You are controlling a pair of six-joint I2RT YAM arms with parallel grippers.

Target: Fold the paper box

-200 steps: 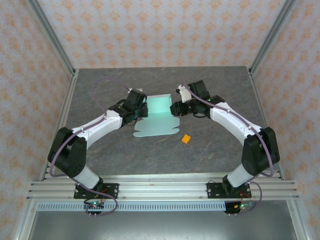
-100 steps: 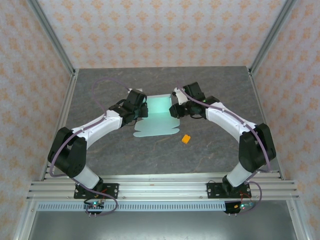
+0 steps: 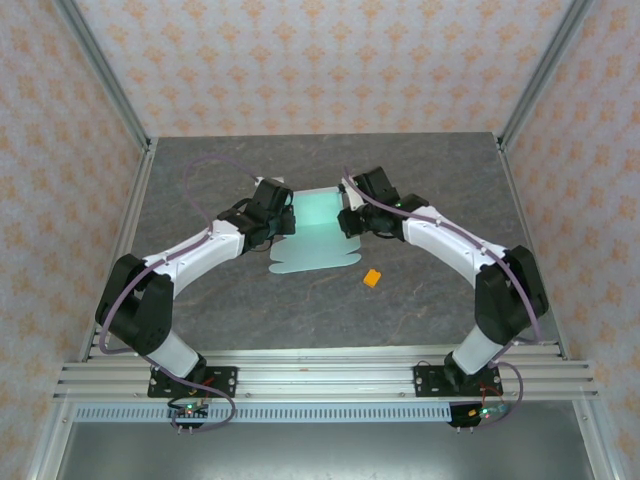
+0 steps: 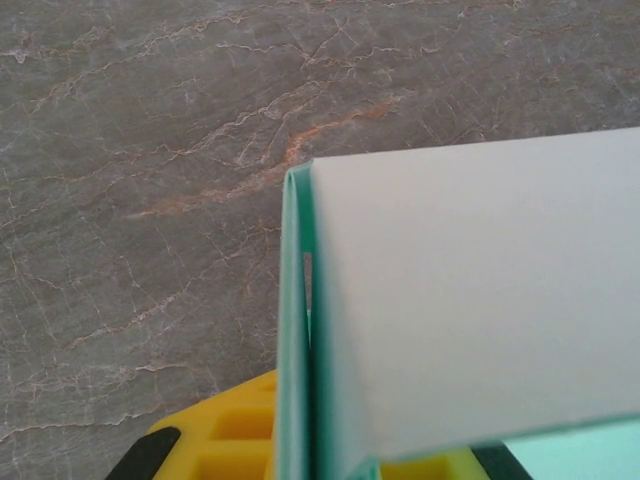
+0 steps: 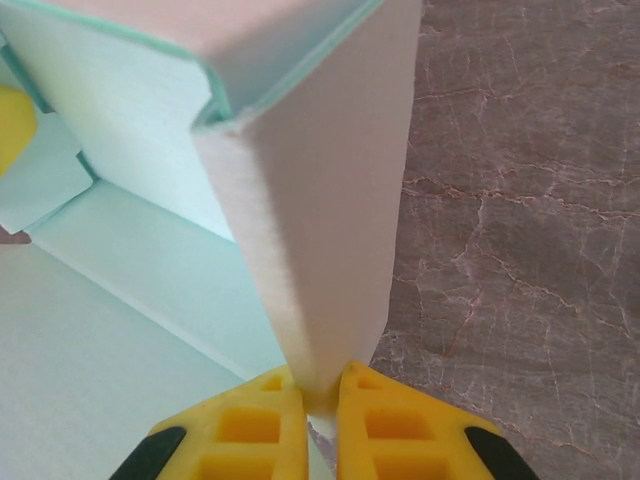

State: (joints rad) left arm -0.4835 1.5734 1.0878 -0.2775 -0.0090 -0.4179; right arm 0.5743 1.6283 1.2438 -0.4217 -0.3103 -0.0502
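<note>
paper box [image 3: 315, 238] sits mid-desk, half made: its far part is raised between the two arms and a flat flap with a wavy edge lies toward the near side. left fingers [image 3: 290, 217] are at its left wall and right fingers [image 3: 346, 218] at its right wall. seen from the right wrist, the yellow pads [image 5: 250, 425] are pressed together on an upright card panel, pinching its lower end. seen from the left wrist, a doubled fold of mint card runs down between the yellow pads [image 4: 235, 440], which clamp it. a tiny orange block [image 3: 371, 278] rests on the grey marbled desk [image 3: 200, 180] near the box's near right corner, not touching it.
</note>
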